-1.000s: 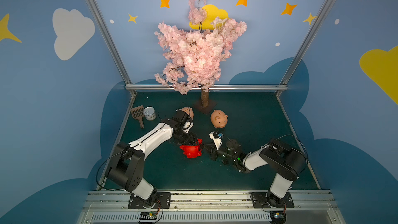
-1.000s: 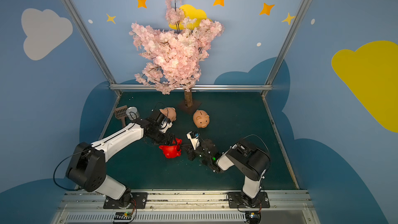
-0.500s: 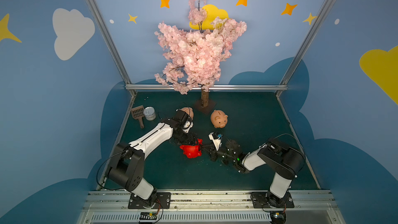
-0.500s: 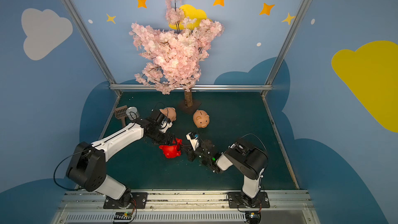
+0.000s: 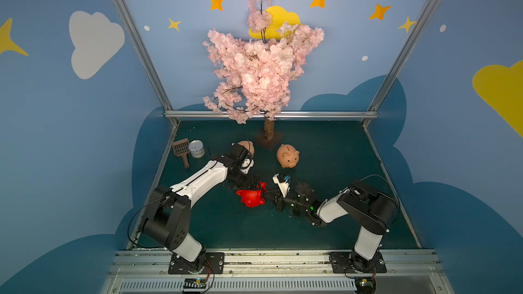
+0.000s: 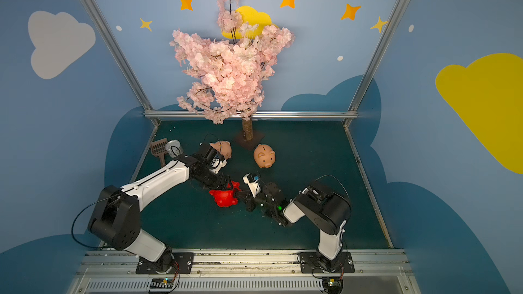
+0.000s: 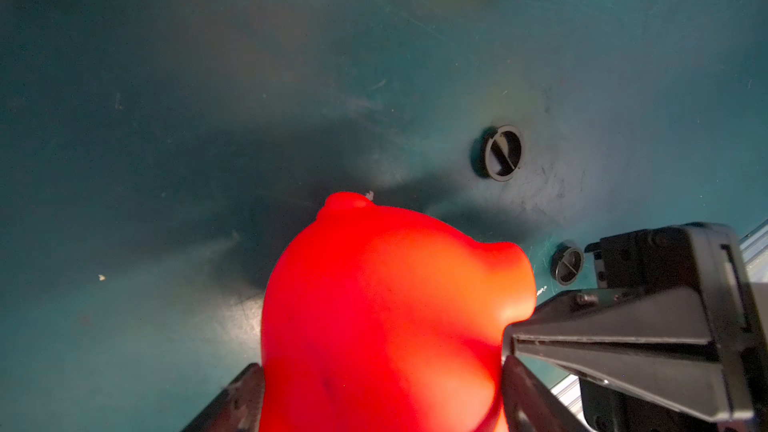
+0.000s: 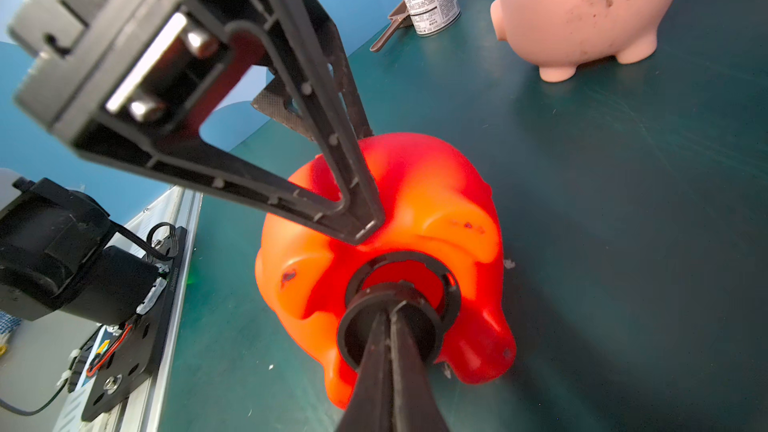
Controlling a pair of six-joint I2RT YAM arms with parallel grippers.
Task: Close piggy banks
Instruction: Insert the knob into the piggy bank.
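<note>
Red piggy bank lies on its side near the middle of the table, belly hole turned toward my right arm. Hole ring is open, not yet filled. Black plug sits right at its mouth, overlapping the ring but off-centre toward one edge.

My right gripper is fully closed, pinching the plug by its middle. My left gripper is spread wide across the pig's body, a finger pressed on each flank, bracing it.

Risks:
- The plug looks skewed to the ring. Pushing now could cock it and jam one edge, or pop it out of my thin pinch.
- The pig is round, smooth plastic. A hard push may roll or slide it out of the left brace.
- If the plug needs a twist, the pig may turn with it.

Further out:
- Two loose plugs lie on the table near the pig.
- One peach piggy bank stands farther back.
- A second peach piggy bank is half hidden behind my left arm.
- Tin can and scoop sit at the far left edge, well apart.
</note>
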